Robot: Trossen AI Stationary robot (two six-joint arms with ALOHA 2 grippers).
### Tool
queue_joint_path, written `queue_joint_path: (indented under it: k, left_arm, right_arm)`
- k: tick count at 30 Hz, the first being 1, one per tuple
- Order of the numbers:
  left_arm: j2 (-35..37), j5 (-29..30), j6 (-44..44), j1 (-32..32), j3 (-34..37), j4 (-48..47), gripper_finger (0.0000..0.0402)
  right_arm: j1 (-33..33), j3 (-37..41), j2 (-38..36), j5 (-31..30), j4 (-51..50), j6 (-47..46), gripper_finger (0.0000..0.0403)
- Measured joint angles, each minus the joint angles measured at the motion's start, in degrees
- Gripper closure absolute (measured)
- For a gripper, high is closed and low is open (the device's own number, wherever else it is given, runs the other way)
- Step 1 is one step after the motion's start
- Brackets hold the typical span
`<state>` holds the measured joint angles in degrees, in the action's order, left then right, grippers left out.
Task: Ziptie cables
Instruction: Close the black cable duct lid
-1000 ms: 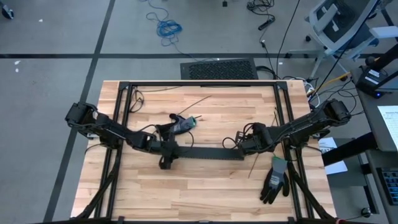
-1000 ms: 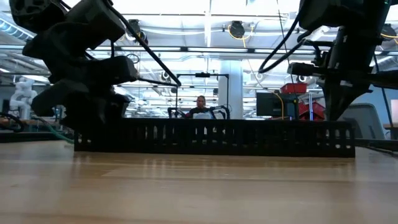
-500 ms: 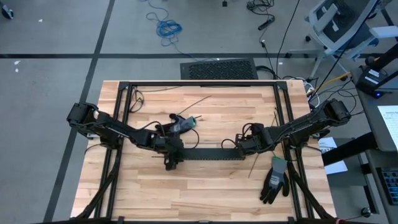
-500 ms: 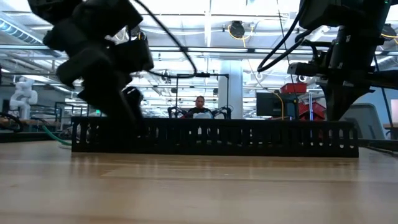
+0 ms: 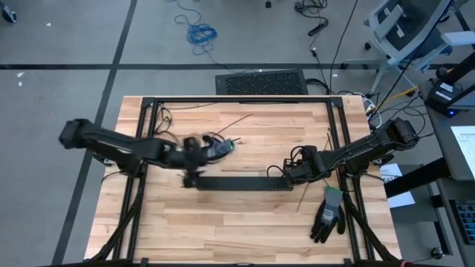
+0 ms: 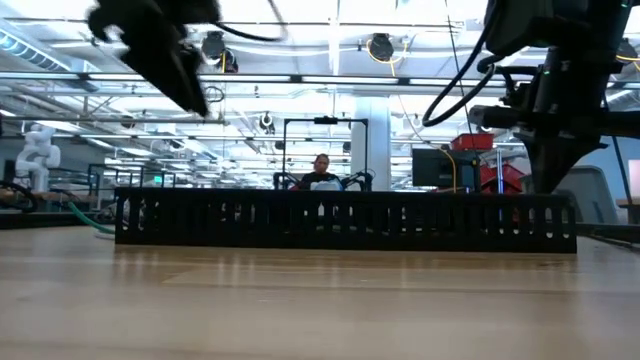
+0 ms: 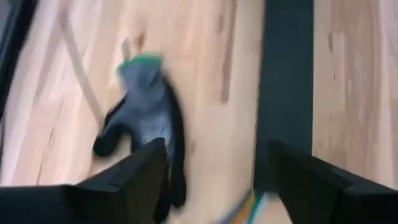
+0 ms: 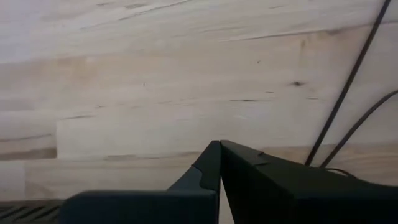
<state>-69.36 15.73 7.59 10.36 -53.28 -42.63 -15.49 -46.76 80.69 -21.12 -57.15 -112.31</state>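
I'm seeing a pale, smooth wood-plank surface (image 5: 237, 215) carrying a matt black slotted plastic duct (image 5: 241, 182); beside it, a knitted cloth glove (image 5: 326, 215).

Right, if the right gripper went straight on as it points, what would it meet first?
Probably the wooden tabletop: the right gripper faces only planks, with thin black wires off to one side.

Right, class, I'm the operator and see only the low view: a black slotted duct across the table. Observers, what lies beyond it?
Observer: A grey glove lies on the table beyond the duct, towards its left end.
Operator: Is the left gripper, raised up there, open?
Observer: Yes, the left gripper has its fingers wide apart.
Operator: And the right one?
Observer: The right gripper, at the duct's right end, has its fingers shut.
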Motion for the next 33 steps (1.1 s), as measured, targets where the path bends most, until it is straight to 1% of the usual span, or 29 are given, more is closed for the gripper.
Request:
queue_joint_path:
  k: [2,4,5,8,9,12,14,17,19,21,22,24,26,28,30,33]
  left_arm:
    - [4.7,1.5,6.0,1.7,1.9,-5.9,0.0153]
    - [8.2,2.5,13.3,4.2,5.5,-12.1,0.0202]
    - [9.4,2.5,16.9,5.5,7.5,-13.8,0.0235]
    - [11.4,1.9,24.5,8.3,12.7,-12.4,0.0355]
    - [11.6,1.9,25.8,8.8,13.8,-11.1,0.0377]
    - [11.1,1.9,26.4,9.2,15.8,-6.6,0.0394]
    - [10.3,1.8,25.6,9.2,17.3,-3.3,0.0399]
    - [9.1,0.3,22.1,9.2,19.4,1.6,0.04]
    - [8.2,-0.2,20.5,9.2,20.7,4.4,0.04]
    - [7.1,-0.3,20.1,9.1,21.3,4.7,0.04]
    - [6.5,-0.3,20.1,9.0,21.5,4.4,0.04]
    - [5.6,-0.3,20.1,9.0,21.6,4.4,0.0401]
    - [4.6,-0.2,19.8,9.0,21.6,4.6,0.0401]
    - [3.8,-0.2,18.9,9.0,21.6,4.8,0.0401]
    - [3.1,-0.2,18.6,9.0,21.6,4.6,0.0401]
    - [2.1,-0.2,17.0,9.0,21.6,4.9,0.0401]
  right_arm:
    - [0.0,0.0,0.0,0.0,-0.3,1.5,0.0403]
    - [0.0,0.0,0.0,0.0,-0.3,2.9,0.0403]
    - [0.0,0.0,0.0,0.0,-0.3,3.4,0.0403]
    - [0.0,0.0,0.0,0.0,-1.3,5.1,0.0403]
    - [0.0,0.0,0.0,0.0,-2.2,5.4,0.0403]
    - [-0.7,0.0,0.0,0.6,-7.7,5.5,0.0403]
    - [-1.5,0.0,-0.5,3.0,-11.8,6.3,0.0403]
    - [-3.8,0.0,-2.0,6.5,-16.7,8.2,0.0403]
    - [-5.7,0.3,-3.0,8.1,-18.2,7.6,0.0403]
    - [-7.6,1.3,-3.5,10.7,-18.1,6.2,0.0403]
    - [-8.5,2.0,-3.5,12.3,-17.6,5.0,0.0403]
    - [-10.5,4.2,-3.5,14.1,-12.7,1.9,0.0403]
    - [-12.1,6.7,-3.4,14.1,-4.7,-0.9,0.0403]
    - [-12.9,9.0,-3.2,13.8,1.3,-4.9,0.0403]
    - [-13.0,10.3,-2.4,13.1,5.2,-6.7,0.0403]
    - [-13.0,10.7,-0.8,12.0,8.4,-8.1,0.0403]
